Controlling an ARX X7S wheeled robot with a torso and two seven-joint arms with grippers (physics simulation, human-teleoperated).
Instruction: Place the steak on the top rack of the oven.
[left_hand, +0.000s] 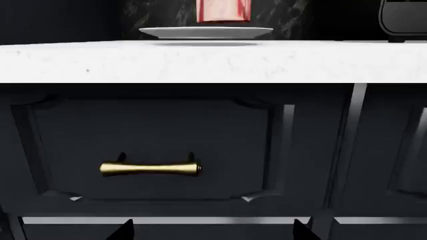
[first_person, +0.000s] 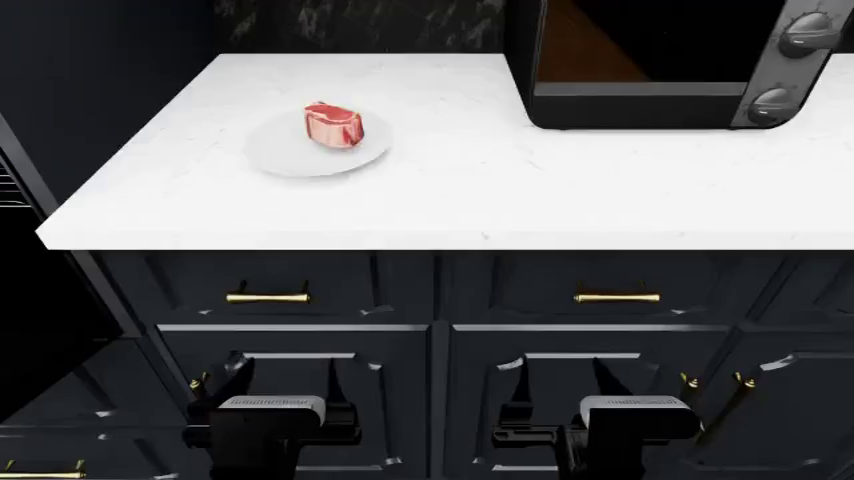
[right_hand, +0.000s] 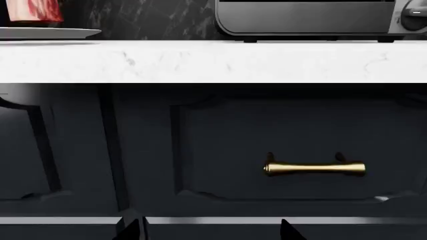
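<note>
Head view: only here do both arms show, low in front of the dark cabinet; it also looks down on the white table (first_person: 534, 190), with the steak (first_person: 334, 124) on a round white plate (first_person: 287, 158) toward the table's left, and a black countertop appliance (first_person: 641, 100) with grey knobs at the back right
Left wrist view: level with the table edge; the steak (left_hand: 223, 11) stands above the plate (left_hand: 205, 33) seen edge-on, and below is a drawer front with a brass handle (left_hand: 151, 168)
Right wrist view: the same edge further right; the steak (right_hand: 35, 10) and plate (right_hand: 50, 33) sit at one corner, the appliance's underside (right_hand: 307, 20) and feet at the other, with a second brass handle (right_hand: 314, 168) below
Oven: a few silvery rack wires (first_person: 11, 185) show at the head view's far left edge, beside the table end; the dark cavity is only partly visible
Left arm: held low and level, the left tool (first_person: 278, 372) pointing at the cabinet below the left drawer, fingers (first_person: 235, 372) apart, holding nothing
Right arm: the same pose, the right tool (first_person: 563, 375) below the right drawer, fingers (first_person: 519, 378) apart, holding nothing
Steak: thick slab, red-pink, pale fat rim, well apart from both tools
Table: white stone with faint grey veining, thick square edge
Cabinet: matt black, raised bevelled panels, waisted brass pulls
Back wall: dark marble with pale streaks
</note>
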